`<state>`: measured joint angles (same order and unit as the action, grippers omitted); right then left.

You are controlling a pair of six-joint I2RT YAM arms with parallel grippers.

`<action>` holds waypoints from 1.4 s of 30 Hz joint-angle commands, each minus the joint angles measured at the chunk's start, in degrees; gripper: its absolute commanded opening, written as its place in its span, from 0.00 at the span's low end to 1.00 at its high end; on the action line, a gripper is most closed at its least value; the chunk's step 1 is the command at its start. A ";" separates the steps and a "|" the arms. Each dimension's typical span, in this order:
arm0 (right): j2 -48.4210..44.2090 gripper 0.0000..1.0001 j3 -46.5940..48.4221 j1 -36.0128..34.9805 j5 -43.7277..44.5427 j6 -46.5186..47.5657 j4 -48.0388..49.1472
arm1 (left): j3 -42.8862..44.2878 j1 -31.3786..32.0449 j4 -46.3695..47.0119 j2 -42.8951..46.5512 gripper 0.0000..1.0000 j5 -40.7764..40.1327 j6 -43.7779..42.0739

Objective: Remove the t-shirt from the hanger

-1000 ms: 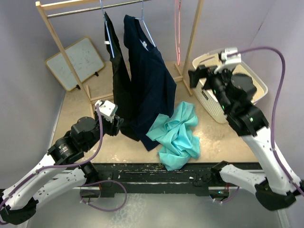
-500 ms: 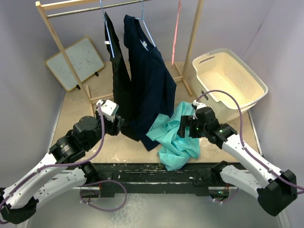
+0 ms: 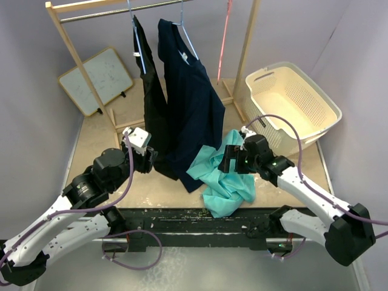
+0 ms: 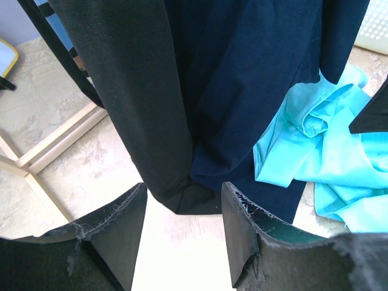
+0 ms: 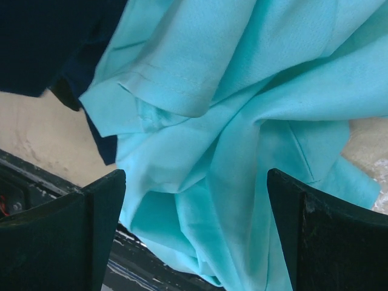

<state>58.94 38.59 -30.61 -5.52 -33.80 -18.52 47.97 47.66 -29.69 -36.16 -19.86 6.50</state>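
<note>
Navy t-shirt (image 3: 191, 112) on hanger (image 3: 189, 41) (teal cloth (image 3: 223, 189) below).

The navy t-shirt (image 3: 191, 112) and the black garment (image 3: 151, 106) beside it are matt woven cloth, and the black looks coarser in the left wrist view. The turquoise cloth (image 3: 229, 176) is smooth, with a faint sheen and a stitched hem. The wire hanger (image 3: 189, 39) looks like thin metal. The rack (image 3: 247, 48) is pale bare wood, and its rail (image 3: 109, 11) is dull metal. The basket (image 3: 294, 97) is cream perforated plastic. The counter (image 3: 173, 194) is mottled beige. The pads (image 4: 112, 233) of the left gripper (image 4: 182, 236) are matt black with frayed edges.
</note>
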 commanded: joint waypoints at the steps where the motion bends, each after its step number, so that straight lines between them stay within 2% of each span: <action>1: 2.01 1.00 -1.98 -1.52 -1.82 -0.55 4.93 | 0.37 0.07 1.22 -0.05 0.56 -0.73 0.74; 6: 3.51 1.00 -1.73 -3.15 -1.71 -0.03 6.58 | 0.32 0.06 1.30 -0.25 0.56 -0.58 0.75; 10: 9.18 0.99 -0.57 -3.97 -2.24 0.77 7.18 | 0.37 0.06 1.30 -0.25 0.56 -0.27 0.79; 12: 11.81 0.93 0.02 -4.42 -2.35 1.18 8.70 | 0.37 0.05 1.35 -0.31 0.56 -0.32 0.77; 13: 12.86 0.87 0.31 -4.57 -2.32 1.31 8.84 | 0.37 0.06 1.31 -0.31 0.56 -0.33 0.78; 15: 14.04 0.65 1.23 -4.68 -1.88 1.47 8.18 | 0.33 0.07 1.30 -0.25 0.56 -0.36 0.72; 16: 13.86 0.46 1.95 -4.62 -1.00 1.44 7.64 | 0.28 0.07 1.30 -0.21 0.56 -0.40 0.74; 18: 12.37 0.15 4.22 -4.56 2.54 1.50 2.46 | 0.29 0.07 1.35 -0.14 0.56 -0.44 0.79; 19: 11.13 0.05 5.79 -4.56 4.14 0.22 -0.37 | 0.25 0.03 1.31 -0.12 0.56 -0.45 0.79; 20: 9.72 0.00 7.48 -4.53 7.52 -0.25 -2.38 | 0.28 0.06 1.30 -0.12 0.56 -0.38 0.74; 24: 5.70 0.00 19.70 -1.44 17.59 2.84 -11.75 | 0.19 0.07 1.44 -0.15 0.56 0.01 0.73; 29: 6.98 0.00 37.79 13.82 16.21 10.67 -16.58 | 0.29 0.04 1.40 -0.16 0.56 0.26 0.79; 37: 17.23 0.00 69.95 21.01 19.13 8.54 -17.85 | 0.18 0.07 1.39 -0.22 0.56 0.36 0.87; 42: 31.81 0.00 100.29 24.37 23.68 8.34 -23.70 | 0.11 0.06 1.74 -0.21 0.56 0.82 0.64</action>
<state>81.80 119.20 -8.45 12.78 -25.52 -39.55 47.97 47.66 -29.69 -36.51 -19.70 6.50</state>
